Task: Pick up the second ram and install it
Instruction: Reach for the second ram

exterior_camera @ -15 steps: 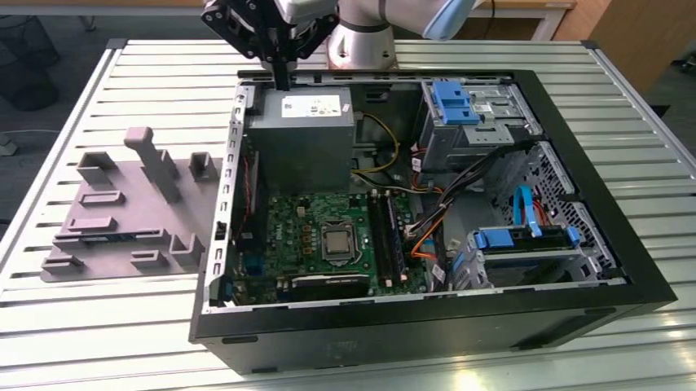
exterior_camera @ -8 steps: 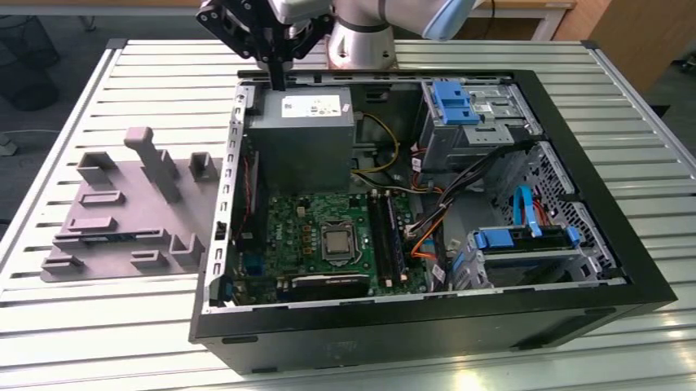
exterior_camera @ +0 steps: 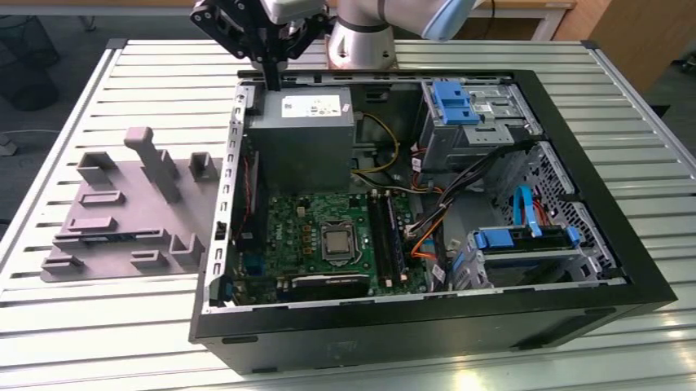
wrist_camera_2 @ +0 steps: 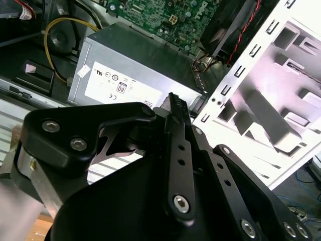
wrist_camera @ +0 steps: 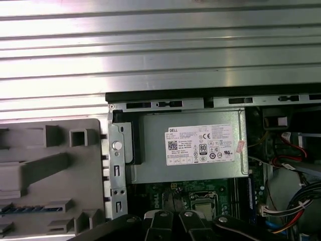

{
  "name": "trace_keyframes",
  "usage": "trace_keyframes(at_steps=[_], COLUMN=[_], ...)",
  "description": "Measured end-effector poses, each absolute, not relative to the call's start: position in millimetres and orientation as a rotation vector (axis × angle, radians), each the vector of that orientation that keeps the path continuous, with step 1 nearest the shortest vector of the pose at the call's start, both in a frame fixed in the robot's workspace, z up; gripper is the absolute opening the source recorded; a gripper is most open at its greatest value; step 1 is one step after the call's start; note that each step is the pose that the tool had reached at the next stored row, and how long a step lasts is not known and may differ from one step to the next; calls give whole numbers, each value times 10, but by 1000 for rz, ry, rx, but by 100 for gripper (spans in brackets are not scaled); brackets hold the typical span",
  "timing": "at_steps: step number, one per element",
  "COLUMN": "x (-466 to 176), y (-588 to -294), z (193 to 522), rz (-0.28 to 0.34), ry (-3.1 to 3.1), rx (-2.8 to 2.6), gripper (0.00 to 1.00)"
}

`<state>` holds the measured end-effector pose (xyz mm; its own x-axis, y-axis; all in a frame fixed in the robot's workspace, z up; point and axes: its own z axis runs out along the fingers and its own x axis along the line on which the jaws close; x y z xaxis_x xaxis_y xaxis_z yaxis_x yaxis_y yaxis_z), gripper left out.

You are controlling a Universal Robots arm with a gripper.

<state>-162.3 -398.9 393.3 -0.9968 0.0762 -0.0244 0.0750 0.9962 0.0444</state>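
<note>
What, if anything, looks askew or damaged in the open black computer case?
Nothing stands out. The open black computer case lies flat on the slatted metal table, its grey power supply box seated square, cables inside; the gripper hovers near its rim.

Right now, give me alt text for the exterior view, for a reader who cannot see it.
A robot arm's end effector, fingers closed, hangs above the rim of an open computer case beside its grey power supply. The case sits on a slatted metal table, with a grey moulded fixture on the exterior view's left; the green motherboard lies exposed inside.
</note>
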Motion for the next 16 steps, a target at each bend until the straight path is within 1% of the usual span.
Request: trace_keyframes(at_steps=[16], x=[-1742], y=[-3990], z=[3933], rz=[68], ry=[3113], rx=[118], gripper=[11])
